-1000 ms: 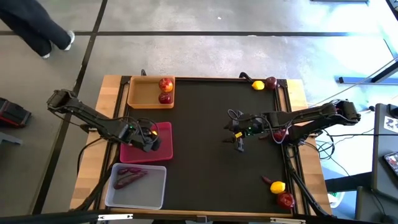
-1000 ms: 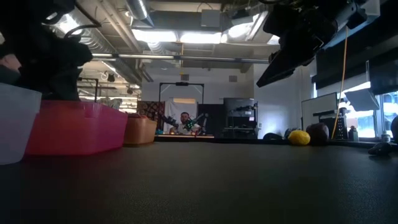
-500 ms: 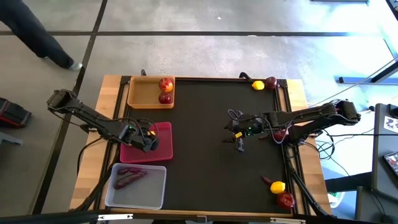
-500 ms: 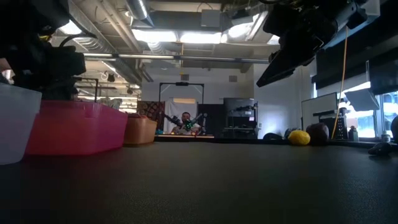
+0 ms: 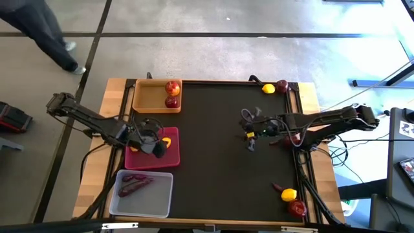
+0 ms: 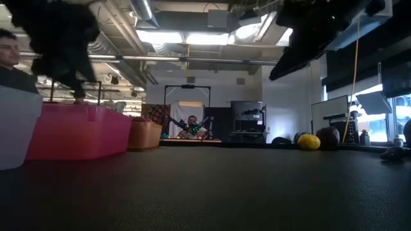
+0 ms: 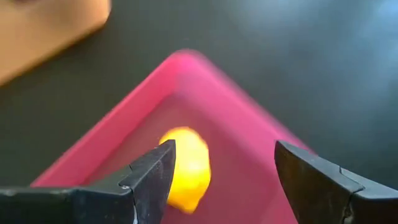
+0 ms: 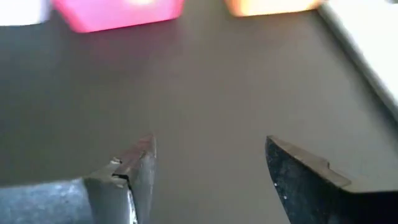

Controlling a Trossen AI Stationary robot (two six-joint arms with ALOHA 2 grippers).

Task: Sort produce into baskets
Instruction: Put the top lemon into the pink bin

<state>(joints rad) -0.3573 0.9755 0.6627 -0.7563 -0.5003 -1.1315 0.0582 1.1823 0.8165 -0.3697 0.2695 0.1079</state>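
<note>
My left gripper (image 7: 221, 155) hangs open above the magenta-pink tray (image 5: 169, 154) at the table's left. A yellow lemon (image 7: 186, 167) lies on the tray's floor below and between the fingers, untouched; it also shows in the high view (image 5: 167, 140). My right gripper (image 5: 251, 141) is open and empty above the bare black mat, right of the middle. The tan tray (image 5: 145, 97) at the far left holds two red apples (image 5: 172, 94). The translucent white tray (image 5: 155, 197) at the near left holds purple roots (image 5: 134, 184).
A lemon (image 5: 268, 88) and an apple (image 5: 282, 85) lie at the far right edge. A lemon (image 5: 289, 193), an apple (image 5: 297, 208) and a root (image 5: 277, 188) lie at the near right. Another apple (image 5: 291, 138) lies under the right arm. A person walks beyond the far left corner.
My left gripper has gone up from inside the pink tray, and the lemon now lies free on the tray's floor. My right gripper has risen a little and shifted slightly toward the far edge.
</note>
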